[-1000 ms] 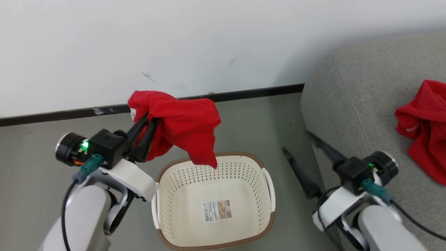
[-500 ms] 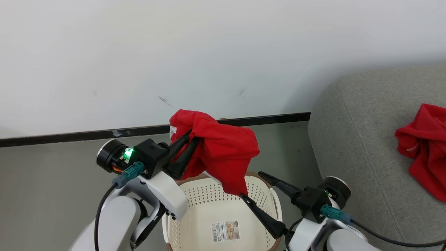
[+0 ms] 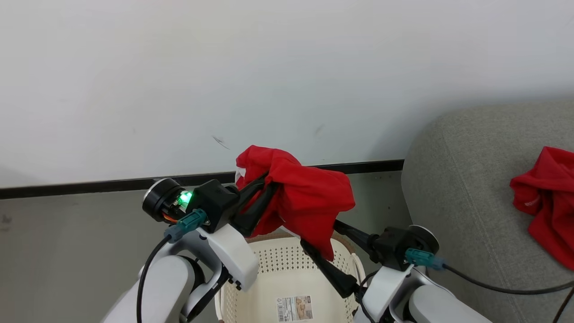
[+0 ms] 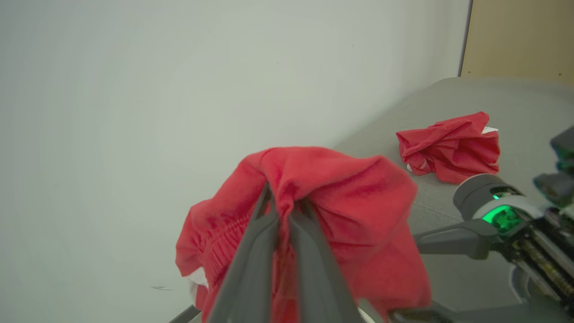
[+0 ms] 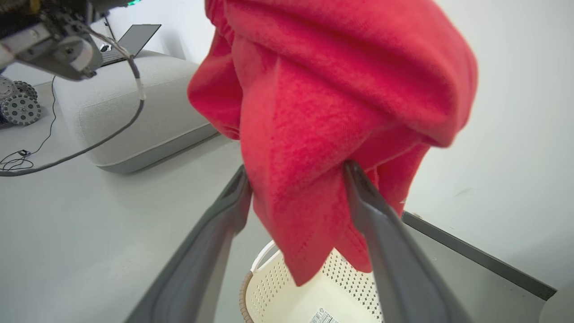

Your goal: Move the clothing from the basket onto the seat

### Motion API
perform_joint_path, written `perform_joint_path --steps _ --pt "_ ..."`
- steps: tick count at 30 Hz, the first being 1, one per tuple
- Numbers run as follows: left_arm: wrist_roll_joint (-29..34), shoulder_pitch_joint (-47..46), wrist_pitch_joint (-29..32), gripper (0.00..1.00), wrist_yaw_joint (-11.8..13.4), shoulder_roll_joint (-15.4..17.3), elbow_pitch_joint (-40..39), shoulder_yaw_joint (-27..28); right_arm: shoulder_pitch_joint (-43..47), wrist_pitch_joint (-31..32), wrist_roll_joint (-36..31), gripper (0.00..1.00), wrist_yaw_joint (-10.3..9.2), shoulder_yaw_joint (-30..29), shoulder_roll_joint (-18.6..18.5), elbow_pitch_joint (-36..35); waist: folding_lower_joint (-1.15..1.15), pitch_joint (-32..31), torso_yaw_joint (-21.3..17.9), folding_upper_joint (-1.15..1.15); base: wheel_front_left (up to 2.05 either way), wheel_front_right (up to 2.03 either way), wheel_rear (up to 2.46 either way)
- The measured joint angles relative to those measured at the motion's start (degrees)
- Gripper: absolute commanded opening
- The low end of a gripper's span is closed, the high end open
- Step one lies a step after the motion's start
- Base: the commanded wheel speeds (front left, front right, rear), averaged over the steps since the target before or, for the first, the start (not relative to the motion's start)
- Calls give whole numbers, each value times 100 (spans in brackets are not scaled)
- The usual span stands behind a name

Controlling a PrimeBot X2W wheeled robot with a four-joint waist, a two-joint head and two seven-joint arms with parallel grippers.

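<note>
Head view: left end effector (image 3: 265, 186) is clamping the red garment (image 3: 309, 202), seat (image 3: 466, 193) lying to its right; right end effector (image 3: 320, 234) is straddling its tail, spread wide.

Our left gripper (image 3: 264, 183) is clamped on a red garment (image 3: 309, 202), which it holds above the basket (image 3: 269, 264) at six o'clock. Our right gripper (image 3: 321, 234) reaches in from five o'clock with its fingers spread wide, one on each side of the garment's hanging tail. At three o'clock, a second red garment (image 3: 549, 202) lies on the grey seat (image 3: 462, 188).
</note>
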Motion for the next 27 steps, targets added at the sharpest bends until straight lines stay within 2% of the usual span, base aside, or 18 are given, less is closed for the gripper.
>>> perform_joint_path --steps 6,7,8,9,10,11,16,22,24,25,26,27 --pt "-49 115 159 0 1 -85 -160 -74 -192 1 11 100 0 -126 67 245 0 -22 37 0 0 0 0" --pt "-54 132 193 0 1 -90 -175 -80 -231 1 10 87 0 -144 80 266 0 -21 42 0 0 0 0" --pt "-74 143 198 0 2 -96 -189 -81 -272 1 3 47 0 -149 97 305 0 -19 46 0 0 0 0" --pt "-99 152 218 0 3 -101 -212 -81 -316 1 -26 39 0 -148 112 348 0 -15 49 0 0 0 0" --pt "-110 164 241 0 10 -110 -236 -79 -345 1 -65 22 0 -138 115 379 0 -10 51 0 0 0 0" --pt "-136 190 241 0 30 -127 -252 -77 -362 1 -91 0 0 -123 115 403 0 -5 51 0 0 0 0" --pt "-266 353 268 0 143 -202 -266 -12 -414 1 -90 0 0 -135 124 431 0 26 20 0 0 0 0" --pt "-360 491 276 1 218 -245 -231 96 -404 1 -90 0 0 -532 -3 283 0 47 -75 0 0 0 0" --pt "-407 498 230 24 258 -271 -214 141 -402 1 -91 0 0 -769 -54 145 0 52 -120 0 0 0 0" --pt "-430 510 225 44 261 -282 -202 158 -398 1 -91 0 0 -910 -87 75 0 54 -145 0 0 0 0" --pt "-456 539 196 85 264 -300 -187 175 -387 1 -94 0 0 -1056 -123 -4 0 57 -172 0 0 0 0" --pt "-466 571 177 85 264 -318 -167 174 -375 1 -107 0 0 -1205 -158 -74 0 58 -200 0 0 0 0"
